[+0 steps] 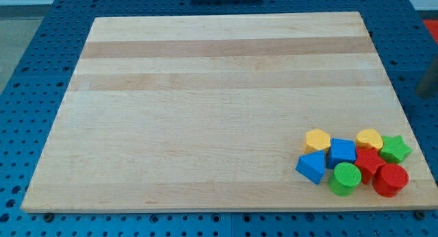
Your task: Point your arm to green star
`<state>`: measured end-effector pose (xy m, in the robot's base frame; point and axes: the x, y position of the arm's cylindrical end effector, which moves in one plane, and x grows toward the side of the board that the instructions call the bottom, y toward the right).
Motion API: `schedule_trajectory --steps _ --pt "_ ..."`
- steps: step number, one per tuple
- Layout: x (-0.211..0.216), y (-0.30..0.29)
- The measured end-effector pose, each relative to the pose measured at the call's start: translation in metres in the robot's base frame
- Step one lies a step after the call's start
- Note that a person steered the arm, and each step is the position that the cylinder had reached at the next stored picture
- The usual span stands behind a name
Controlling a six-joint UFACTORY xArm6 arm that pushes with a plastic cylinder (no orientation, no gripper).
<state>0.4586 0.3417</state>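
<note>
The green star (pixel 395 148) lies at the right end of a tight cluster of blocks in the board's bottom right corner. It touches a yellow heart (pixel 369 138) on its left and a red star (pixel 368 161) below left. A red cylinder (pixel 391 179) sits just below it. A dark blurred shape (pixel 429 81) at the view's right edge, off the board and well above the green star, looks like my rod. Its tip is not clearly made out.
The cluster also holds a yellow hexagon (pixel 317 140), a blue block (pixel 341 152), a blue triangle (pixel 311 168) and a green cylinder (pixel 345 179). The wooden board (pixel 205 100) lies on a blue perforated table. The board's right edge runs just right of the green star.
</note>
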Motion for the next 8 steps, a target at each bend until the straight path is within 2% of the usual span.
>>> schedule_trajectory --steps 2,5,8 --pt "0.129 -0.036" --pt "0.157 -0.047" --pt "0.138 -0.044"
